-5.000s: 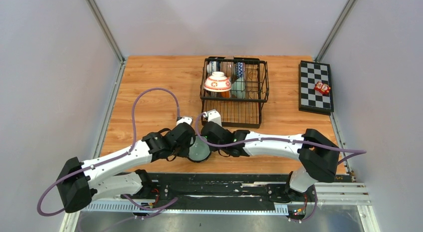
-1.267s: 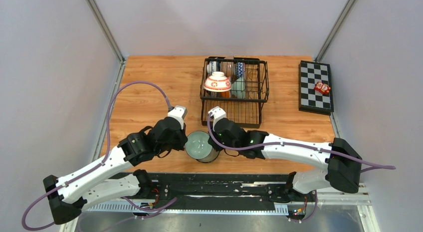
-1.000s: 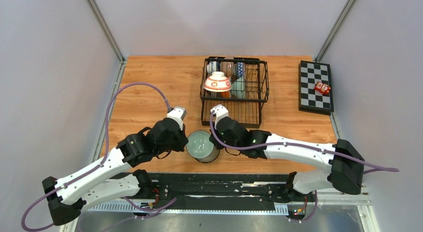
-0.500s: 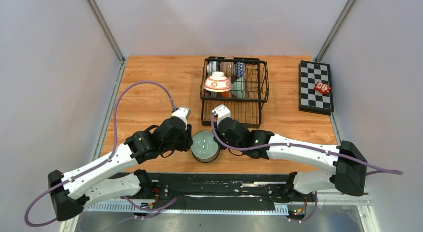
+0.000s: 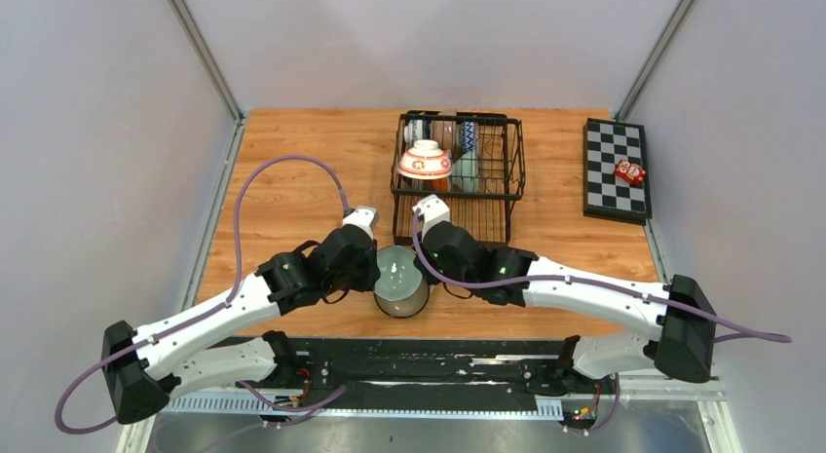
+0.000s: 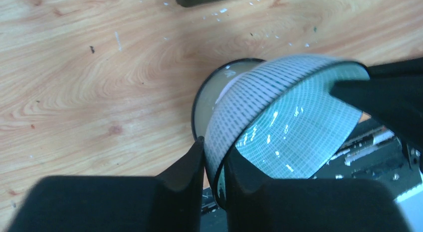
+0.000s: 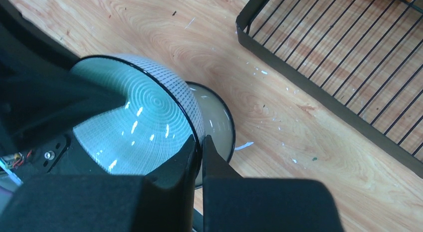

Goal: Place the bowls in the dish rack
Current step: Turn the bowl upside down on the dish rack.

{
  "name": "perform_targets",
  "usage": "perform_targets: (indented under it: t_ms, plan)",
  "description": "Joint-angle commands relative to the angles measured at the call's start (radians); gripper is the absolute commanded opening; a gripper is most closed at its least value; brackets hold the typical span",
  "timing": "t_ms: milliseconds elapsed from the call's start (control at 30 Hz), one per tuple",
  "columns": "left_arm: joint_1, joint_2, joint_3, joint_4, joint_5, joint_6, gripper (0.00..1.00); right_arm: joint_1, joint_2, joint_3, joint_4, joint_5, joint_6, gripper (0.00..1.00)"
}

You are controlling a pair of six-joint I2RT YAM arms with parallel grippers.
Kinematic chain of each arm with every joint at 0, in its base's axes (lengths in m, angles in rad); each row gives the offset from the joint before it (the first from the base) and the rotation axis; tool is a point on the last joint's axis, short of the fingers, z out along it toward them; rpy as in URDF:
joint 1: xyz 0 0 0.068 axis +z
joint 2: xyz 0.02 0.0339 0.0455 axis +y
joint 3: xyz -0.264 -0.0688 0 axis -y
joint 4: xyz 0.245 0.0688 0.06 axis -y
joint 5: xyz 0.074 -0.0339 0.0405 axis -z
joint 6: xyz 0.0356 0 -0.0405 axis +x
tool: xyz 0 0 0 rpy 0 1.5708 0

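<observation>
The left hand (image 6: pixel 213 149) reaches in from the left side of the desk (image 5: pixel 292 170) and is clenched on the near-left rim of a pale green bowl (image 5: pixel 400 281), one finger inside the wall and one outside, as its wrist view shows. The bowl hangs tilted, its ribbed inside turned up and to the side, and it sits just above a second bowl (image 7: pixel 222 123), a dark-rimmed one that rests on the desk right under it; whether the two touch cannot be told. The right hand (image 7: pixel 200 141) grasps the opposite rim of the same green bowl in the same pinch, so both arms share the one load. Beyond them, toward the back of the desk, stands the dish rack (image 5: pixel 506 170), with a red-patterned bowl (image 5: pixel 425 161) upside down in its raised basket and a few more standing on edge behind it, while its low front tray looks free. Far right lies a checkered board (image 5: pixel 609 195) with a small red item (image 5: pixel 629 170) on it, no part of the job. The step in hand seems to be lifting the green bowl off the lower one to carry it to the rack. The next move probably calls for one hand to let go while the other holds the bowl about where it is.
</observation>
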Motion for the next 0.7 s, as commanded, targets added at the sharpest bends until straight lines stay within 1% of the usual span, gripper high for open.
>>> perform_targets:
  t_ms: [0,67,300,367,400,433,500,633,667]
  plan:
    - [-0.009,-0.011,-0.023,0.033,0.009,-0.008,0.12,0.006,0.005,0.049,-0.007,0.028,0.004,0.03]
    - [-0.009,-0.02,-0.024,0.034,0.005,-0.011,0.0,0.008,0.008,0.05,-0.01,0.029,0.007,0.03]
    - [-0.009,-0.045,-0.029,0.052,0.007,-0.016,0.0,0.008,-0.01,0.036,-0.014,0.014,0.014,0.03]
    - [-0.009,-0.058,-0.034,0.065,0.009,-0.016,0.0,0.007,-0.024,0.026,-0.012,-0.001,0.013,0.04]
    - [-0.009,-0.065,-0.037,0.073,0.012,-0.012,0.0,0.007,-0.034,0.019,-0.008,-0.016,0.008,0.06]
    - [-0.009,-0.073,-0.042,0.089,0.021,-0.003,0.0,0.008,-0.046,0.008,-0.003,-0.032,0.003,0.1]
    - [-0.009,-0.094,-0.061,0.13,0.047,0.017,0.0,0.007,-0.079,-0.033,0.037,-0.06,-0.006,0.22]
    - [-0.007,-0.123,-0.089,0.184,0.084,0.036,0.0,0.006,-0.169,-0.11,0.099,-0.12,-0.011,0.36]
    - [-0.007,-0.132,-0.098,0.202,0.098,0.037,0.0,0.006,-0.193,-0.126,0.107,-0.135,-0.012,0.42]
